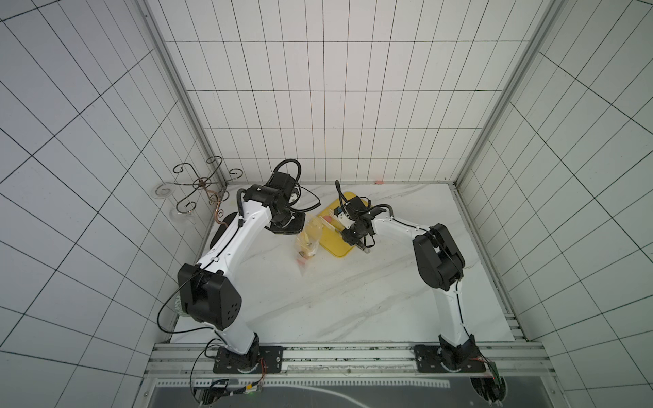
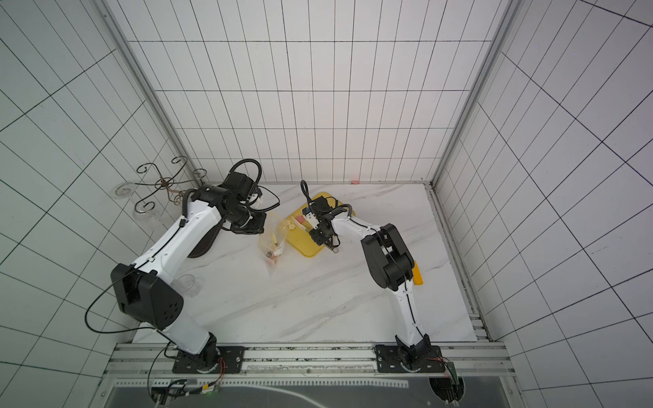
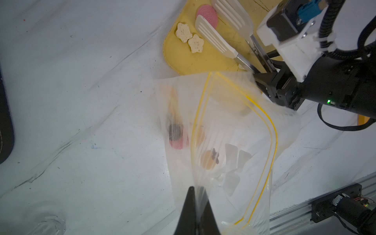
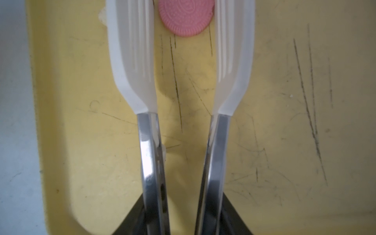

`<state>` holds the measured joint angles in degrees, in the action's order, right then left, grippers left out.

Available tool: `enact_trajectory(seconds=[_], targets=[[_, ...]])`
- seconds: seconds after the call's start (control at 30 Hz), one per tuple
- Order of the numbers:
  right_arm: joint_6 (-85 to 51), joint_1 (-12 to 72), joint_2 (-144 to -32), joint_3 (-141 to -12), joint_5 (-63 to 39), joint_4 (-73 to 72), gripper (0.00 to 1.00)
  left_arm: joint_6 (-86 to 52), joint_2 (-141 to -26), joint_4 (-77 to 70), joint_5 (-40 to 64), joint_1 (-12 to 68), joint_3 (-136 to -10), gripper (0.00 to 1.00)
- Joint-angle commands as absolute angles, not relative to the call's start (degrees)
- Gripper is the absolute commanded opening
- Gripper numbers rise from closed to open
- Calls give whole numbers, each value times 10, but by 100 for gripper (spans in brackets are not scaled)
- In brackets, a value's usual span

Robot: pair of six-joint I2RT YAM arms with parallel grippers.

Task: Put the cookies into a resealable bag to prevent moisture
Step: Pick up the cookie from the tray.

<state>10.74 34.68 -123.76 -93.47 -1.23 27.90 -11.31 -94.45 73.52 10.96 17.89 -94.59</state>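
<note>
Bag (image 3: 223, 126) is pinched tight in my left claw (image 3: 197, 193) just beside the yellow tray (image 3: 183, 59), mouth open, with a dark cookie (image 3: 175, 132) and a pink disc (image 3: 179, 144) inside. My right claw (image 4: 184, 203) is squeezed partway on the tongs (image 4: 149, 152), white tips apart either side of the pink cookie (image 4: 186, 17) on the tray, two star cookies (image 3: 183, 32) hanging out nearby.

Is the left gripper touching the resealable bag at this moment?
Touching. The left wrist view shows the left gripper with its black jaws closed together and the clear edge of the resealable bag pinched between them.
</note>
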Motion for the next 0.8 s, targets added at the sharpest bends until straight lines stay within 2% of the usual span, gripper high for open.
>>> enact_trajectory(seconds=[0.0, 0.43, 0.77], targets=[[113, 352, -1239, -1005, -8, 290, 43, -105, -934, 731, 114, 176, -944, 0], [110, 351, -1220, -1018, -4, 297, 37, -102, -931, 731, 115, 176, -939, 0], [105, 334, -1057, -908, -28, 291, 37, -104, -943, 727, 122, 177, -950, 0]])
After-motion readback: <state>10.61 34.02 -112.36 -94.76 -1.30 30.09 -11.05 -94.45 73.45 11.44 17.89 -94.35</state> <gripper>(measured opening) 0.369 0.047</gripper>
